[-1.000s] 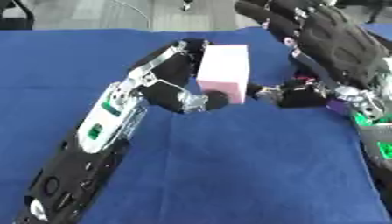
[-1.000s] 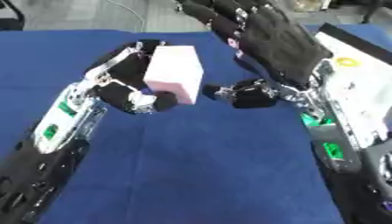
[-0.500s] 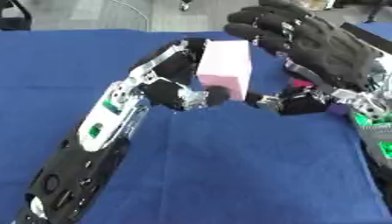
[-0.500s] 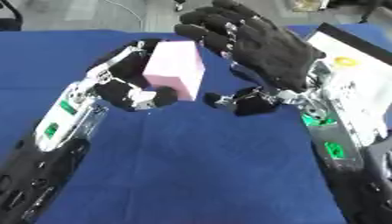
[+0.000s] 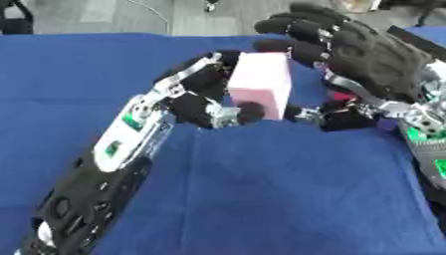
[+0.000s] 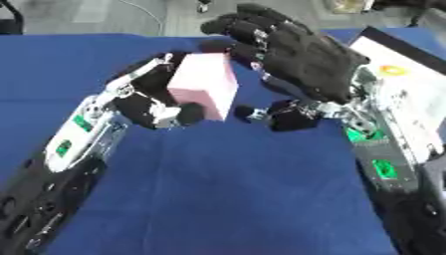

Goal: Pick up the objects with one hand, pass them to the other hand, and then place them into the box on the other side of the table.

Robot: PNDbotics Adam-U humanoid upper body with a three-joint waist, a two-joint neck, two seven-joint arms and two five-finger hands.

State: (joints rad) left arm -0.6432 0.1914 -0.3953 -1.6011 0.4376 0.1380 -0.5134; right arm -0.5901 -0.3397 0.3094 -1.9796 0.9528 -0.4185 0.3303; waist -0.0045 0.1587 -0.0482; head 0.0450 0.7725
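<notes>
While the left hand (image 5: 202, 102) curls its fingers and thumb round a pale pink block (image 5: 260, 85), the block stands upright and slightly tilted above the blue cloth (image 5: 261, 199) that covers the table, held clear of it near the middle of the far half. Dark fingers wrap the block's left face from behind, and the thumb tip presses on its lower front edge, so the block is pinched between them. It is a plain rectangular box shape with flat, matte faces and soft-looking edges, about as tall as it is wide. Just to the right of the block, the right hand (image 6: 305, 60) hovers with its fingers spread and only lightly bent, arching over the block's top right corner; its fingertips (image 6: 228, 22) reach beyond the block's far upper edge, and whether they touch it cannot be told. Its thumb (image 6: 261, 113) points toward the block's lower right side, close to it but with a small gap showing. This hand is covered in a black, ribbed, glove-like skin, with silver metal joints at the wrist. Farther right of the block, beyond the right forearm, lies a white box (image 6: 409, 94) with a dark rim, with a small yellow ring shape (image 6: 392, 70) on its pale surface.
</notes>
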